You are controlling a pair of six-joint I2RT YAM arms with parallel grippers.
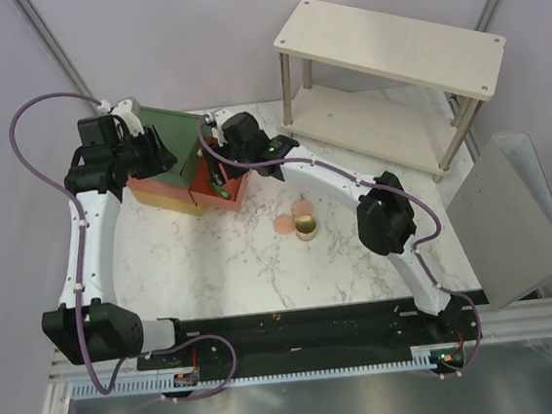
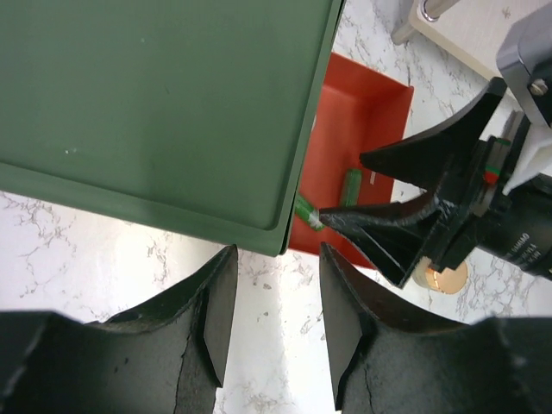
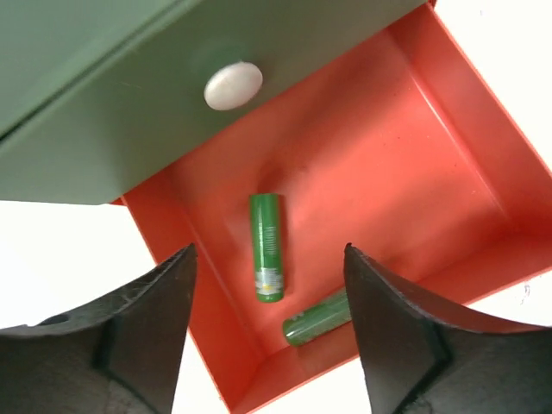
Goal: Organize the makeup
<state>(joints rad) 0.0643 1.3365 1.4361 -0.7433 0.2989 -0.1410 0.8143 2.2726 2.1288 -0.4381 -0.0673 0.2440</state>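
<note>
Two green tubes (image 3: pixel 266 246) (image 3: pixel 317 317) lie in the pulled-out orange drawer (image 3: pixel 388 172) of the drawer box (image 1: pixel 167 144). My right gripper (image 3: pixel 269 252) hangs open just above them, holding nothing; from above it (image 1: pixel 220 178) sits over the drawer. A gold pot (image 1: pixel 306 228) and two pink discs (image 1: pixel 284 224) (image 1: pixel 302 207) rest on the marble to the right of the box. My left gripper (image 2: pixel 276 250) is open over the box's green top (image 2: pixel 155 103), empty. The other makeup is out of view.
A white knob (image 3: pixel 233 84) marks the closed green drawer above the orange one. A two-tier wooden shelf (image 1: pixel 390 69) stands at the back right. A grey metal panel (image 1: pixel 512 223) leans at the right edge of the marble table (image 1: pixel 223 271).
</note>
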